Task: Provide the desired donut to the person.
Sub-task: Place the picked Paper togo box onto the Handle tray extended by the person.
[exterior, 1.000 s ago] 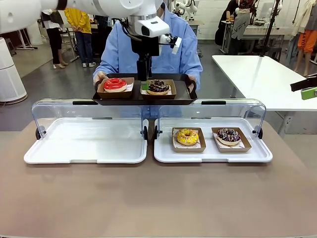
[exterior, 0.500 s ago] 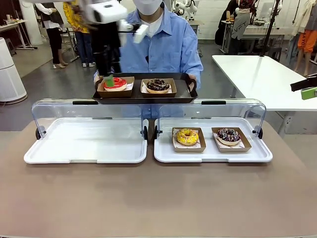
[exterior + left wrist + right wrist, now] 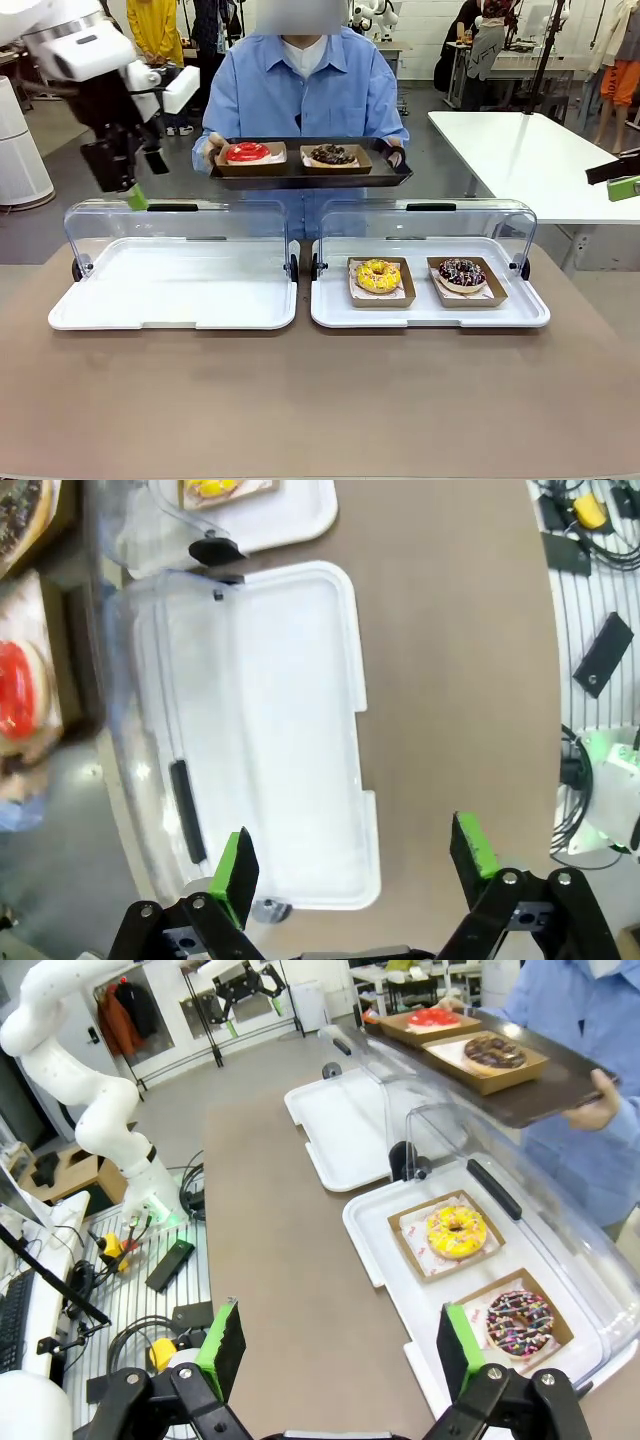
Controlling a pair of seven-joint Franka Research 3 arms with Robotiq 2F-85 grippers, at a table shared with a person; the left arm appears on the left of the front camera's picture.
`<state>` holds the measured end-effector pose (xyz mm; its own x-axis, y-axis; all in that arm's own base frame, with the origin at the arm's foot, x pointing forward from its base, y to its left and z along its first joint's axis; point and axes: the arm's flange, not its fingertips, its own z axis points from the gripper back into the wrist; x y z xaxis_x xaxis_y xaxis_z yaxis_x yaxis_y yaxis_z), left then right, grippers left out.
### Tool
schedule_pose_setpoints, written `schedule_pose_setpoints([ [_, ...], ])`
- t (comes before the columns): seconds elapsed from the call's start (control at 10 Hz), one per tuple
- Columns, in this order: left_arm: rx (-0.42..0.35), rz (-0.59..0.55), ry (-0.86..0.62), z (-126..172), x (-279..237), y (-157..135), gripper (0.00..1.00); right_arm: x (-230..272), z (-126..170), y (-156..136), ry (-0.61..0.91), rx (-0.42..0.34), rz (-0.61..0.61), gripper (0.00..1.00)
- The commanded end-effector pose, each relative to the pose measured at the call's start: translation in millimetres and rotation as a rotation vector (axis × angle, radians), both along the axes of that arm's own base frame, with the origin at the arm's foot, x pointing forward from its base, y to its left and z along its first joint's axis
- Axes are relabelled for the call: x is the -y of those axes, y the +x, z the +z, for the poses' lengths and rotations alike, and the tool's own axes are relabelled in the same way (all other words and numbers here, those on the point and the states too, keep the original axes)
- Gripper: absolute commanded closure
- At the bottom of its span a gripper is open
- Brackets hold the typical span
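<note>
Two donuts, red and chocolate, are carried in brown paper trays on the black tray held by the person. The left gripper hangs wide open and empty above the left white tray; the right gripper is likewise spread, holding nothing. Any withdrawal is best made upward, clear of the lids.
</note>
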<state>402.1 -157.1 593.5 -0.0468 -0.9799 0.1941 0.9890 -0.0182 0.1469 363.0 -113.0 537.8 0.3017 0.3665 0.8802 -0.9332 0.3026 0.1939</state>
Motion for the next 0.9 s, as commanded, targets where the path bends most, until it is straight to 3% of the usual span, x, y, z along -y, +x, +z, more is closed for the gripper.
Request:
schedule_pose_setpoints([
  [0.0, 0.003, 0.006, -0.059, -8.6, -21.8, -15.5, 0.00, 0.3, 0.5, 0.4, 0.017, 0.013, 0.005, 0.00],
  [0.4, -0.021, 0.061, -0.035, -22.1, -40.3, -14.8, 0.00, 0.3, 0.5, 0.4, 0.017, 0.013, 0.005, 0.00],
  [0.5, -0.021, 0.057, -0.034, -10.1, -42.1, -11.0, 0.00, 0.3, 0.5, 0.4, 0.017, 0.013, 0.005, 0.00],
  [0.8, -0.021, 0.057, -0.034, -10.1, -42.1, -11.0, 0.00, 0.3, 0.5, 0.4, 0.017, 0.013, 0.005, 0.00],
])
